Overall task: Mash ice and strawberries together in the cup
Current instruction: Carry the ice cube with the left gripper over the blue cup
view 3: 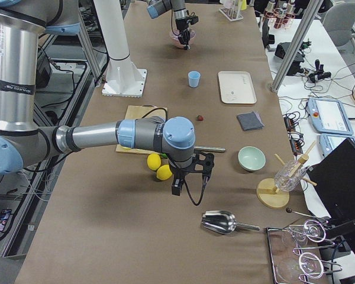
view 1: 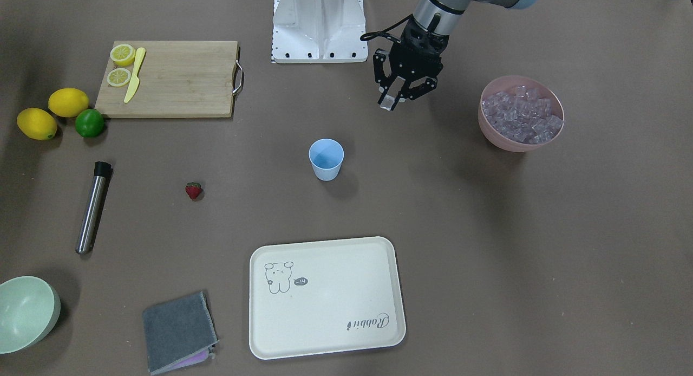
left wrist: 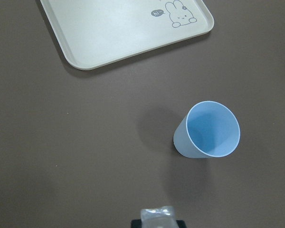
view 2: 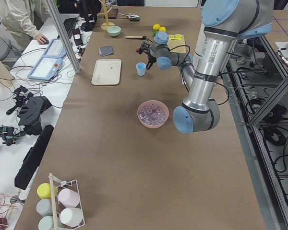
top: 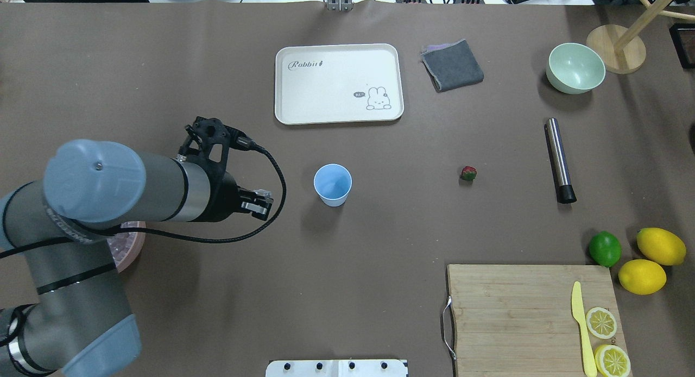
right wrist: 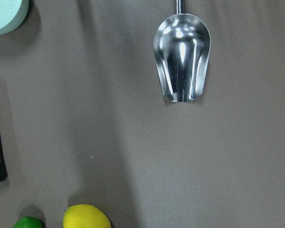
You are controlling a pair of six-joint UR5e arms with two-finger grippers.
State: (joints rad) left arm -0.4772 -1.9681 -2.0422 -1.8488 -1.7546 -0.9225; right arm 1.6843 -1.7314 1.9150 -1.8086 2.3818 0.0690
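You have the cup (view 1: 326, 158) upright on the bench (view 1: 487, 229) at frame centre, with the strawberry (view 1: 193, 190) well apart at centre left. Farther back, upper centre, the left tool (view 1: 391, 101) pinches one ice cube (left wrist: 156, 214). More ice (view 1: 521, 115) heaps in the pink bowl (view 1: 490, 133) at upper right. The right tool is open and empty.

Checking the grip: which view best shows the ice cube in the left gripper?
Exterior front-facing: the ice cube shows clearly, pinched in the left gripper. Left wrist crops it at the bottom edge; other views don't resolve it.
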